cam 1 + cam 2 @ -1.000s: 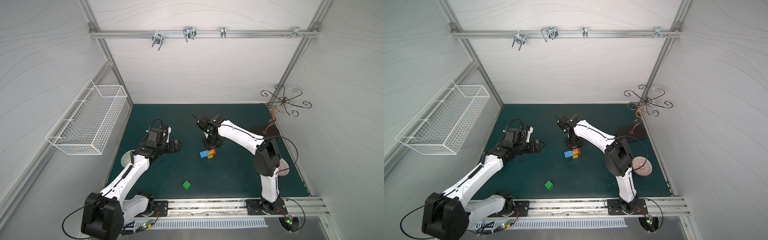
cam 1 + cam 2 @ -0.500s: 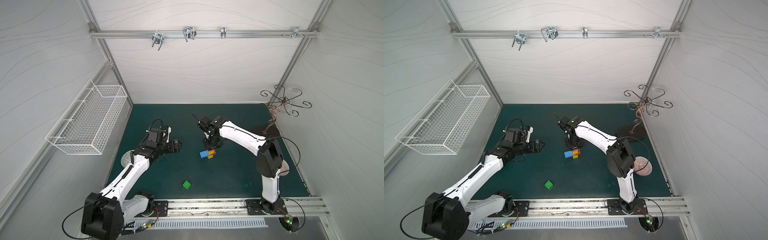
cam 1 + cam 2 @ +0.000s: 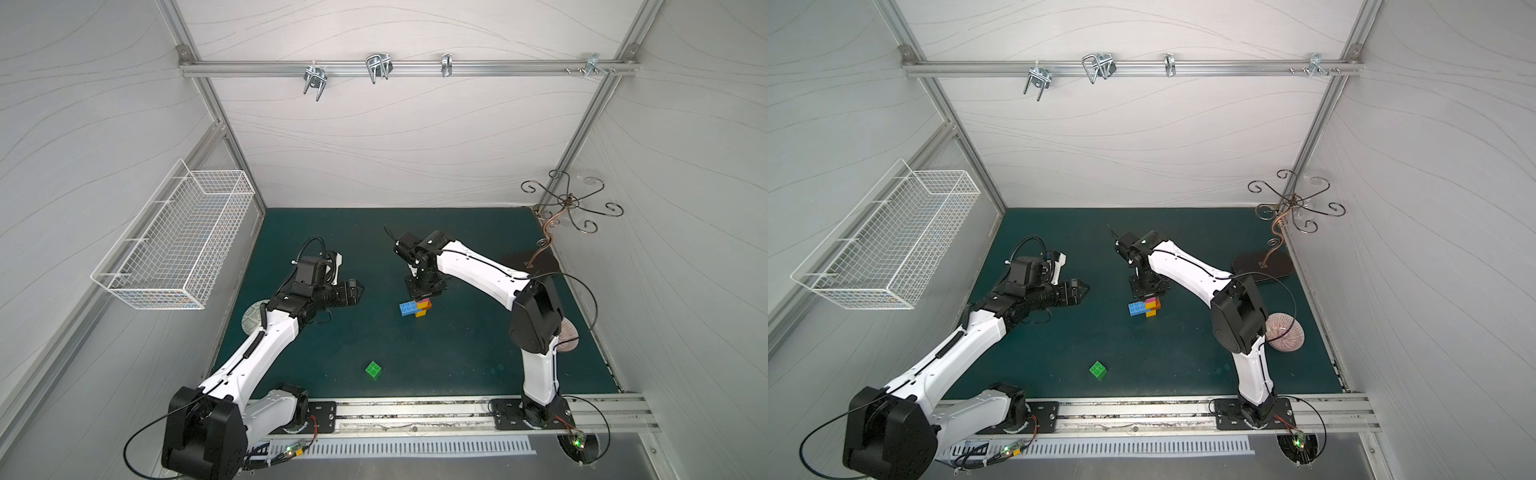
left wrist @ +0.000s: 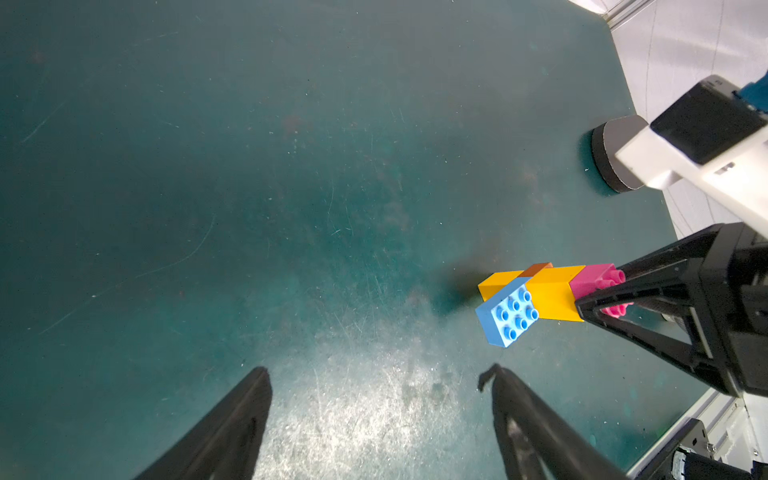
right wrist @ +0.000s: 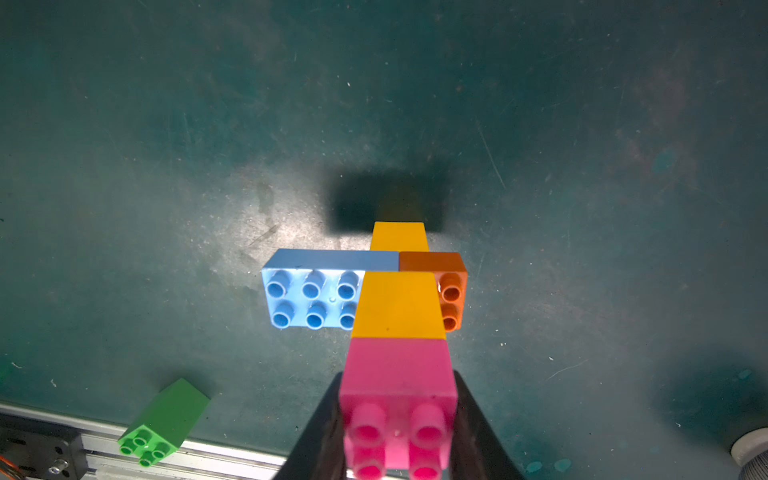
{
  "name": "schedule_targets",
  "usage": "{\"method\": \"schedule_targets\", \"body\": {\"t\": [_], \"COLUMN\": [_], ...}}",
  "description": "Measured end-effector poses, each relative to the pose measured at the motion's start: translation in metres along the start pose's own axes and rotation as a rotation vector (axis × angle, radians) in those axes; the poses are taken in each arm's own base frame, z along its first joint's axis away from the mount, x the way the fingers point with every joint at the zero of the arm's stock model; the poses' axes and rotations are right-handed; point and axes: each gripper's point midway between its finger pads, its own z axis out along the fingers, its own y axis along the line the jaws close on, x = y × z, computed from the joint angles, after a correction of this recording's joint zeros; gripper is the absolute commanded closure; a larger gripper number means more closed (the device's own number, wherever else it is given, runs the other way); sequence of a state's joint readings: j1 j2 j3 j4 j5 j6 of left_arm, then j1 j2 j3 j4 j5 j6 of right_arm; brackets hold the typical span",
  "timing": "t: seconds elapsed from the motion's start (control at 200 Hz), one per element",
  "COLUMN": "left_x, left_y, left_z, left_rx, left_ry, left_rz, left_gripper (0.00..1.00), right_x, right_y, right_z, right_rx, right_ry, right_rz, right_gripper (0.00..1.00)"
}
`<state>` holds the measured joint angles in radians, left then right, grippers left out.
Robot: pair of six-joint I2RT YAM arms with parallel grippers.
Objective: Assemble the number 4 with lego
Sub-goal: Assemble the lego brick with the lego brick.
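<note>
Wire mesh basket (image 3: pixel 174 245) hangs on the left wall (image 3: pixel 83 124), and near it the left gripper (image 3: pixel 358 289) hovers, black fingers (image 4: pixel 232 424) spread wide and empty, over the scuffed teal mat (image 3: pixel 457 353). A glossy green brick (image 3: pixel 373 369) lies alone near the front rail (image 3: pixel 415 409), well apart from the number 4 (image 3: pixel 416 308) at mid-mat, its studded blue bar (image 5: pixel 311 299), yellow blocks (image 5: pixel 399 307) and orange block (image 5: pixel 451 291) joined; the right gripper (image 3: pixel 424 291) clamps its pink brick (image 5: pixel 397 374), a grip only the wrist views show plainly.
</note>
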<state>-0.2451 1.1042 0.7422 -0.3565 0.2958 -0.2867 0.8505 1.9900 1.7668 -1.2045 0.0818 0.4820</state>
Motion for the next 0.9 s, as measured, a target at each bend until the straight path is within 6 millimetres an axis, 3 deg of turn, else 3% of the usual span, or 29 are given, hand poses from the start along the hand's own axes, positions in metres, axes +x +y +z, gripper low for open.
{"method": "schedule_targets", "body": {"t": [0.14,0.355,0.901], "left_x": [0.000,0.000,0.000], "left_y": [0.000,0.000,0.000], "left_z": [0.000,-0.001,-0.001], "left_rx": [0.001,0.000,-0.001], "left_ry": [-0.002,-0.002,-0.003], "left_rz": [0.001,0.001,0.001], "left_gripper": [0.15,0.15,0.15], "right_x": [0.001,0.013,0.005], "right_y": [0.000,-0.004,0.000], "right_z": [0.001,0.026,0.015], "right_rx": [-0.001,0.034,0.018], "right_ry": [0.006,0.097,0.066], "right_rz": [0.004,0.009,0.013], "right_gripper": [0.60,0.55,0.39]}}
